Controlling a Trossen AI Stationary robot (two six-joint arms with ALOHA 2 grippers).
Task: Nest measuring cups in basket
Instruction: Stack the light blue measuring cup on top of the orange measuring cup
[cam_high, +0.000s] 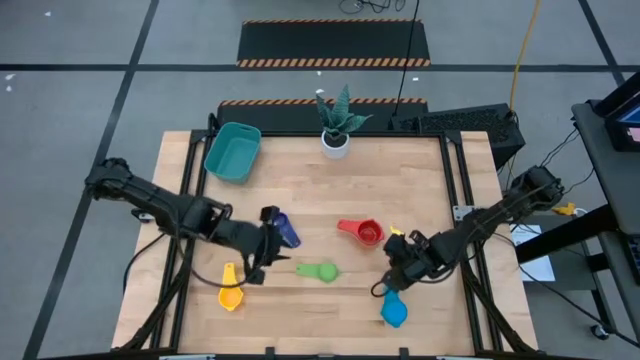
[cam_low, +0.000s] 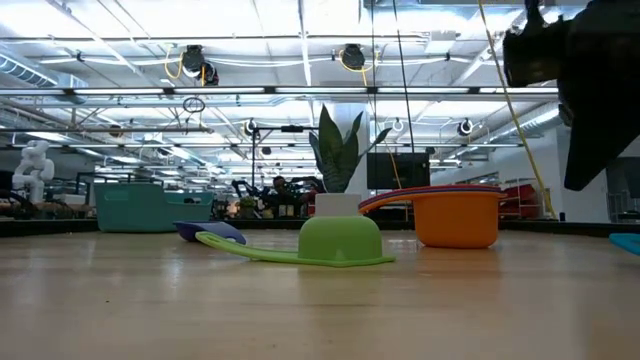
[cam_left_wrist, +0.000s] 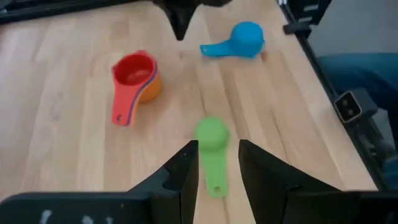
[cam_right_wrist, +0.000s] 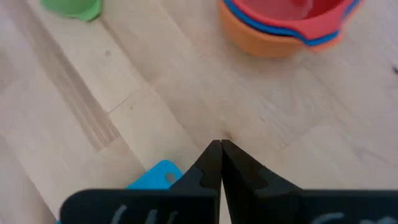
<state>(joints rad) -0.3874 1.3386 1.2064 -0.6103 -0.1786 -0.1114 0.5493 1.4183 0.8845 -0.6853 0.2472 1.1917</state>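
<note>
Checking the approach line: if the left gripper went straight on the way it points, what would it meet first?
The left gripper, fingers parted, points at the upturned green plastic measuring cup; its flat handle lies between the fingertips. Height above it is unclear.

I work over a pale wooden table (cam_high: 330, 200) on a grey floor (cam_high: 80, 90) crossed by dark lines, a hazard-striped mat (cam_high: 333, 44) beyond. Around me, a hall with ceiling strip lights (cam_low: 120, 45).

Scattered cups (cam_high: 320, 271) — teal basket (cam_high: 232, 152) apart
</note>
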